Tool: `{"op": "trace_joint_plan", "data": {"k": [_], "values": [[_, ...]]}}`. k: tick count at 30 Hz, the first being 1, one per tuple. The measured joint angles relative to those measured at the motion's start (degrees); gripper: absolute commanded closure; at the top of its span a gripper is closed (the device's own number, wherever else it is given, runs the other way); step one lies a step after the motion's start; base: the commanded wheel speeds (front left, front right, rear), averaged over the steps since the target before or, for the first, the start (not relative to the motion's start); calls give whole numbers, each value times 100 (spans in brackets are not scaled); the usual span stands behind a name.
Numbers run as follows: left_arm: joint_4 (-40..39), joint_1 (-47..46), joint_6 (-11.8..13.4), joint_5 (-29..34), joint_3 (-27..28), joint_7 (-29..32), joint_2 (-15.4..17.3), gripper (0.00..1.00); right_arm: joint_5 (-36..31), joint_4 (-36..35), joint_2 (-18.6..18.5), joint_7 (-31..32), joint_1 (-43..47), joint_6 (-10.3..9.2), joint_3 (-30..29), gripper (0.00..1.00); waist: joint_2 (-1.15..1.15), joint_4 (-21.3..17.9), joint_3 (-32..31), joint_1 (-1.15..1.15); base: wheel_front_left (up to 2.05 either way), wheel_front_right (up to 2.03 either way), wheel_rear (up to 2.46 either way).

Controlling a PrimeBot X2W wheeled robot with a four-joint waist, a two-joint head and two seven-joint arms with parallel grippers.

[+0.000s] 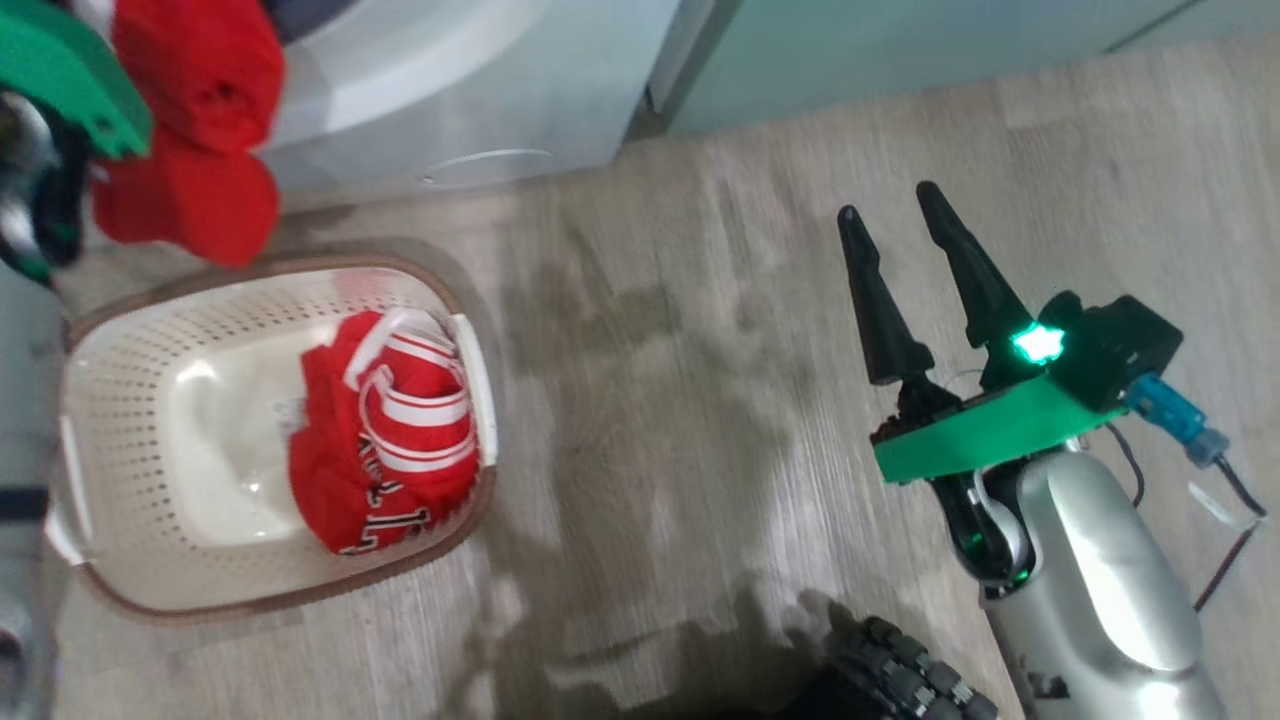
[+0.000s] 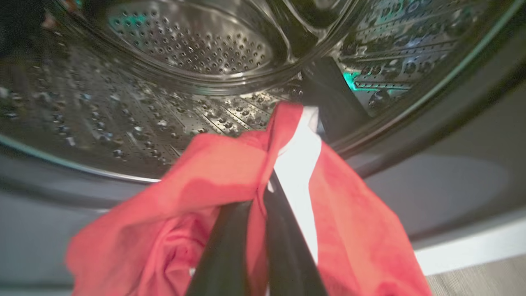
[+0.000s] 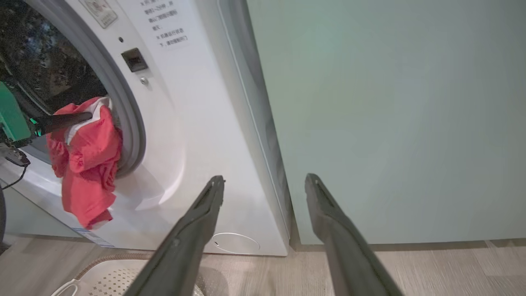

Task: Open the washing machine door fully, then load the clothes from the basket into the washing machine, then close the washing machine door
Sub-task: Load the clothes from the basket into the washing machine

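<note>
My left gripper (image 2: 263, 193) is shut on a red garment with a white stripe (image 2: 213, 185), holding it at the mouth of the washing machine (image 3: 185, 123). The cloth hangs over the grey gasket (image 3: 131, 115), in front of the steel drum (image 2: 185, 41). In the head view this garment (image 1: 195, 130) shows at the top left. More red clothes with white stripes (image 1: 390, 440) lie in the cream basket (image 1: 120, 400) on the floor below. My right gripper (image 1: 890, 205) stands open and empty over the floor to the right. The washing machine door is out of view.
Pale green cabinets (image 3: 390, 123) adjoin the washer on its right. The small round flap (image 3: 236, 242) sits low on the washer's front. Wood-look floor (image 1: 700, 400) spreads between the basket and my right arm. A dark ribbed part (image 1: 900, 680) shows at the bottom edge.
</note>
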Motion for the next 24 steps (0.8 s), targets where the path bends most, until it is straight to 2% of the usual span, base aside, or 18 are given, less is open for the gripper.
{"op": "trace_joint_plan", "data": {"k": [4,13,19,24], "values": [[655,-801,-27,0,7,467,209,100,159,-109,0,0,-159,0,119,0,0,-262,270,0,0,0,0],[1423,-1594,-169,-140,126,1011,584,100,392,-235,0,-1,-190,0,294,0,0,-709,632,0,0,0,0],[1526,-2065,-53,-144,270,840,792,100,485,-302,1,-1,-210,0,353,0,0,-903,844,0,0,0,0],[1495,-2446,-14,-134,383,282,864,100,535,-385,2,-1,-271,0,353,0,0,-1023,1040,-1,0,0,0]]}}
